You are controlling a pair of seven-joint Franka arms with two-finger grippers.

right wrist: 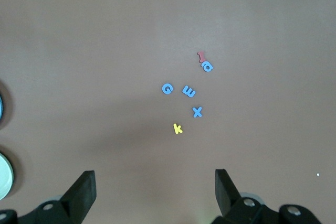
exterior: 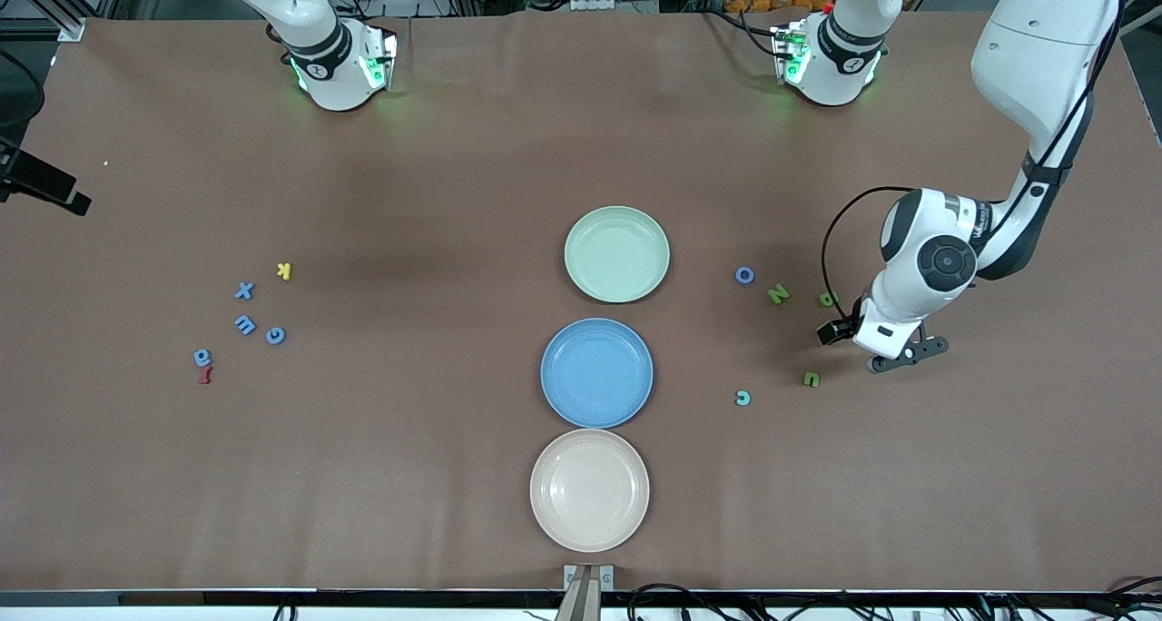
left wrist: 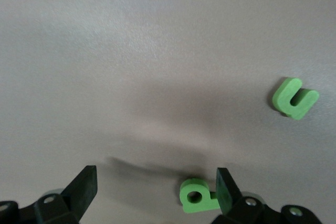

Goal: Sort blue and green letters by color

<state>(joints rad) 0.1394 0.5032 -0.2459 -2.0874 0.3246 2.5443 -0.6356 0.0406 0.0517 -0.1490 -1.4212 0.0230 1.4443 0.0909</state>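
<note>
Left tool (left wrist: 155,195) beside green letter (left wrist: 197,196)

Front camera high, facing robots; wrist cameras look down at table (exterior: 363,476).

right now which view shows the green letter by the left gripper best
The left wrist view: the green letter lies large on the table between the open left gripper fingers, beside one of them. The front view shows it tiny. The right wrist view misses it.
</note>
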